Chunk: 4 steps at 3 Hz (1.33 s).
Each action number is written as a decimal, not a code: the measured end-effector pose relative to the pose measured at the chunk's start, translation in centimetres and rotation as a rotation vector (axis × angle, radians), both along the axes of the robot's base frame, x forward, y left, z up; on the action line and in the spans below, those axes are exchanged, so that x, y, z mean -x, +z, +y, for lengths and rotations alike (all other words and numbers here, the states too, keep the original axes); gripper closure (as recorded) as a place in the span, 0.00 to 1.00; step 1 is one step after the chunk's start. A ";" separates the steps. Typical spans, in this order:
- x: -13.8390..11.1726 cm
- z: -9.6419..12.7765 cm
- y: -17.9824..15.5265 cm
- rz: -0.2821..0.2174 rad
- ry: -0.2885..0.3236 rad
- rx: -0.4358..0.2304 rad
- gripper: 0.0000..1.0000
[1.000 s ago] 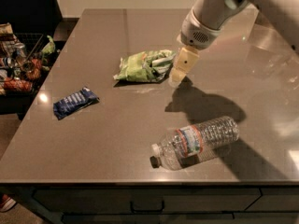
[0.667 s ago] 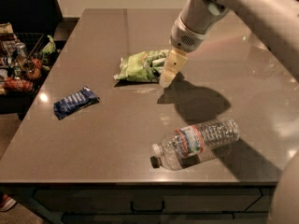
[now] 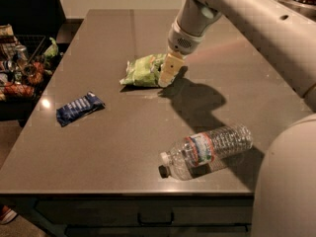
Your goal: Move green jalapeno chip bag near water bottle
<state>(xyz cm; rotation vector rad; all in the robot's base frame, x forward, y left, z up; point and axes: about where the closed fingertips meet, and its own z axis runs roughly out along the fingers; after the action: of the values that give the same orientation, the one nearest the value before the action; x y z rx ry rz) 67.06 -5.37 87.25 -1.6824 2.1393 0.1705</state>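
The green jalapeno chip bag (image 3: 143, 70) lies wrinkled on the grey table (image 3: 113, 132), a little back of the middle. My gripper (image 3: 166, 75) hangs from the arm at the bag's right end, its cream fingertips low at the bag's edge. The water bottle (image 3: 207, 150) lies on its side near the table's front edge, white cap pointing left, well in front and to the right of the bag.
A dark blue flat snack packet (image 3: 79, 107) lies at the table's left. A wire basket (image 3: 22, 68) full of snacks stands beyond the left edge. My arm's large body (image 3: 286, 181) fills the right foreground.
My gripper has moved left and down toward the green bag's right end. The bag, the bottle and the blue packet have not moved.
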 end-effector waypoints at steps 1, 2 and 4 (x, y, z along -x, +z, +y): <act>-0.2 0.6 -0.2 0.002 0.022 0.005 0.42; 0.7 0.6 0.6 -0.006 0.054 -0.008 0.65; 6.0 -2.5 5.0 -0.025 0.145 -0.033 1.00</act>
<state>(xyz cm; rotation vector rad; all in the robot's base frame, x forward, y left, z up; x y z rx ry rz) 61.04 -7.83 92.24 -1.8107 1.9858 0.2240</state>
